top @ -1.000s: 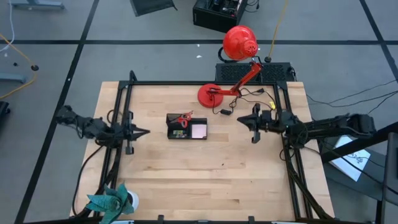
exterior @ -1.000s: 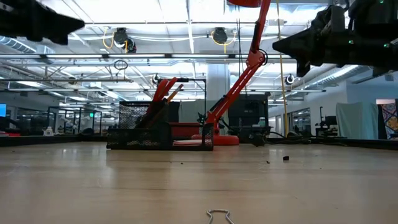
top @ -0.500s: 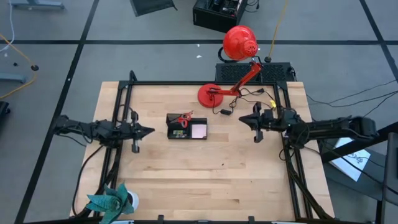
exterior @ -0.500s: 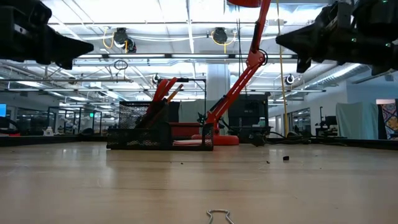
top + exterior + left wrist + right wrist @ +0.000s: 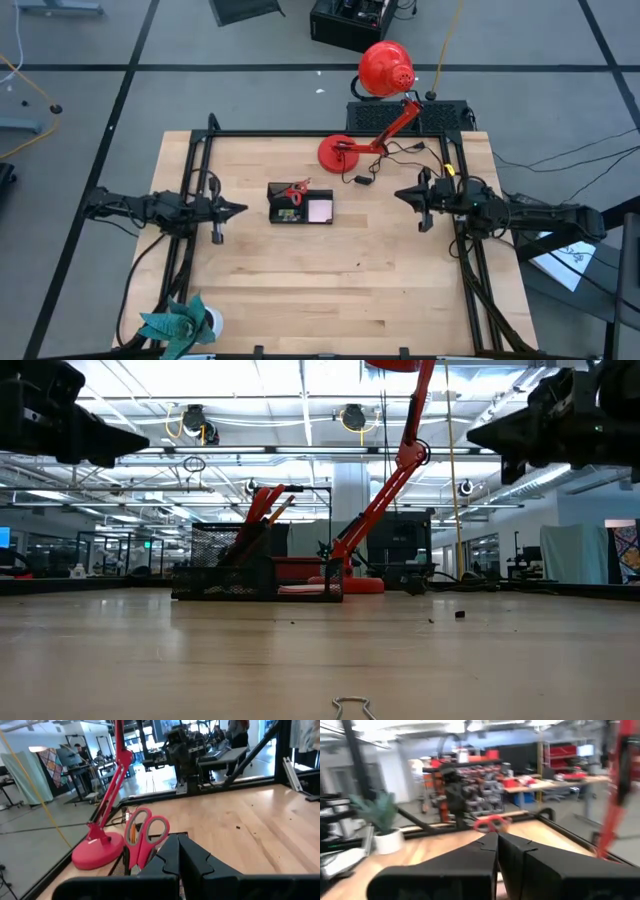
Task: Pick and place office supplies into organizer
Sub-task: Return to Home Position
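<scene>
The black mesh organizer [image 5: 300, 204] stands on the table a little left of centre. Red-handled scissors [image 5: 295, 190] stand upright in it, handles up [image 5: 262, 500], and a pale pink notepad [image 5: 320, 210] lies in its right compartment. My left gripper [image 5: 240, 210] hovers above the table left of the organizer, shut and empty, pointing level at it; its wrist view shows the scissors [image 5: 145, 835] just past the fingertips. My right gripper [image 5: 399, 194] hovers right of the organizer, shut and empty, pointing toward it [image 5: 490, 824].
A red desk lamp stands behind the organizer, base [image 5: 338, 152] on the table, head [image 5: 386, 68] beyond the far edge, cable [image 5: 395, 160] trailing right. A teal plant in a white pot [image 5: 180, 325] sits at the near left corner. A paper clip [image 5: 352, 707] lies near the front edge.
My left arm has swung a little toward the near edge and its gripper has sunk slightly, then kept still. My right gripper has drawn back toward the table's right edge, away from the organizer. Both have stayed shut.
</scene>
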Robot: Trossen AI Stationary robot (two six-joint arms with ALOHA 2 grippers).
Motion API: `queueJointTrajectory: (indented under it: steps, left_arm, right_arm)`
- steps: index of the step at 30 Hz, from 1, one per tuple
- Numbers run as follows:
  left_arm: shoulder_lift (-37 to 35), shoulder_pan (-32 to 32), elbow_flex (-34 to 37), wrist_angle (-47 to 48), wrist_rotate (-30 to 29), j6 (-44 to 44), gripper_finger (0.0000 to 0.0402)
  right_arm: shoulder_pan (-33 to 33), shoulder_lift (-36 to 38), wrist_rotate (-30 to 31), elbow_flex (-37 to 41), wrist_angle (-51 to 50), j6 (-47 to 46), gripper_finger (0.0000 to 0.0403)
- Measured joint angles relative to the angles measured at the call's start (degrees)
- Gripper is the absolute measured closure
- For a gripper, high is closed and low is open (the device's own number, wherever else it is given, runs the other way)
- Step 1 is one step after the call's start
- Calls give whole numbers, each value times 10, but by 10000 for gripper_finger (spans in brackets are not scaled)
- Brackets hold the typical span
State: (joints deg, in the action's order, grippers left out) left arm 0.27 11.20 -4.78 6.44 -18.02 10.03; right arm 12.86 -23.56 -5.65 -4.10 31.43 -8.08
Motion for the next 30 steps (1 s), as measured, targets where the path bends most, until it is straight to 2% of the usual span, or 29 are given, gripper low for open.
queueJointTrajectory:
  steps: [5,8,14,24,30]
  left_arm:
    - [0,0,0,15,0,-17,401]
    - [0,0,0,15,0,-21,401]
    - [0,0,0,16,4,-27,401]
    - [0,0,0,42,16,-46,396]
    - [0,0,0,42,16,-58,400]
  right_arm:
    - [-1,38,70,0,-91,13,403]
    - [-11,49,69,0,-109,19,403]
    - [-36,53,39,28,-67,38,403]
    - [-37,53,40,31,-65,27,403]
    - [-40,53,40,31,-53,-10,403]
